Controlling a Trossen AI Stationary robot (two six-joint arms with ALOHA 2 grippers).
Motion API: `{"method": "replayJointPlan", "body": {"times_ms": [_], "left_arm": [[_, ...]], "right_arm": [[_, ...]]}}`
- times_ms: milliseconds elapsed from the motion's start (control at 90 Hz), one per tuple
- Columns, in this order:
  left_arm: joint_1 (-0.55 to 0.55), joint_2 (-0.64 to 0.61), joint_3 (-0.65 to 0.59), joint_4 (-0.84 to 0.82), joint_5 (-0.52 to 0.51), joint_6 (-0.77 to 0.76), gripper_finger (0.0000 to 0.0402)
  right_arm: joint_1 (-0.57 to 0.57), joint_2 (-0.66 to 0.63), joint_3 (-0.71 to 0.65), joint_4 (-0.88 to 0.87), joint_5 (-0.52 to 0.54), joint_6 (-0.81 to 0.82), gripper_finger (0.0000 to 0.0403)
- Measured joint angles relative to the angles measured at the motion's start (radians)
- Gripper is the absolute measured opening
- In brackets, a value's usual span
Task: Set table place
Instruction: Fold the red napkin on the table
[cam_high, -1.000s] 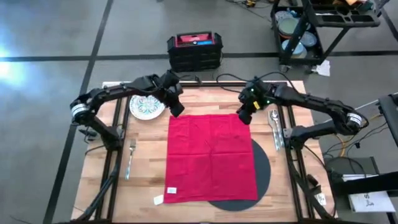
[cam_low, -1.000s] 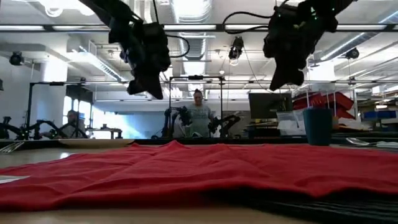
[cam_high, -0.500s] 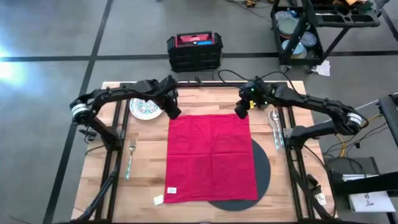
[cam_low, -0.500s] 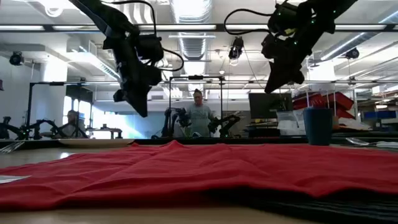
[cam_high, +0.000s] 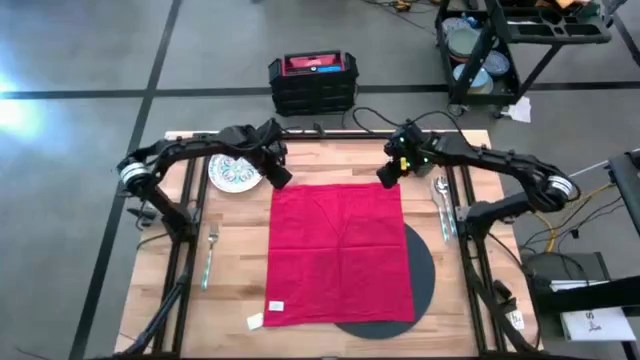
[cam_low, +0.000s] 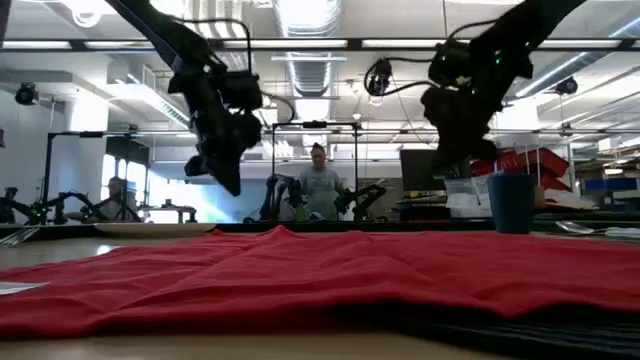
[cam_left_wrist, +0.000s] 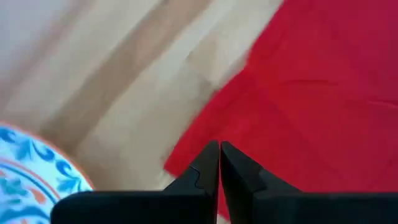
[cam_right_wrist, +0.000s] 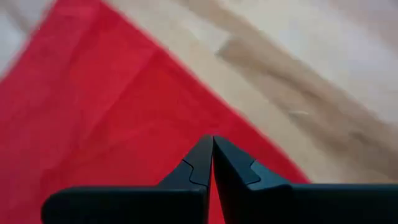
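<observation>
Red napkin (cam_high: 340, 252) lies below both closed end effectors.

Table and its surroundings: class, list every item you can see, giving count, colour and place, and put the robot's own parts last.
Table: one, light wood, centre.
Napkin: one, red, spread flat at the table's middle, overlapping the mat.
Mat: one, dark grey, round, under the napkin's right side.
Plate: one, white with pattern, far left.
Fork: one, silver, left of the napkin.
Spoon and knife: silver, right of the napkin.
Cup: one, dark blue, right side.
Black case: one, on the floor beyond the table.
Left tool: shut, above the napkin's far-left corner.
Right tool: shut, above the far-right corner.
</observation>
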Motion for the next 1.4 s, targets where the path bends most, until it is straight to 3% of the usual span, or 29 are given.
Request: {"method": "replayJointPlan", "body": {"times_ms": [289, 722, 911, 1222, 1400], "left_arm": [[0.002, 0.067, 0.0, -0.053, 0.011, -0.026, 0.0008], [0.015, 0.109, -0.002, -0.05, -0.046, 0.008, 0.011], [0.016, 0.163, -0.002, -0.044, -0.034, 0.022, 0.0131], [0.015, 0.161, -0.008, -0.013, -0.01, 0.026, 0.01], [0.008, 0.158, -0.013, 0.042, 0.104, 0.028, 0.0056]], "right_arm": [[-0.001, 0.041, -0.001, 0.001, -0.029, -0.122, 0.0015], [-0.015, 0.038, -0.001, 0.002, -0.017, -0.12, 0.0122], [-0.014, 0.038, -0.001, 0.002, -0.015, -0.109, 0.0148], [-0.016, 0.047, -0.005, 0.0, -0.002, -0.109, 0.0159], [-0.016, 0.056, -0.005, -0.002, -0.002, -0.109, 0.0151]]}}
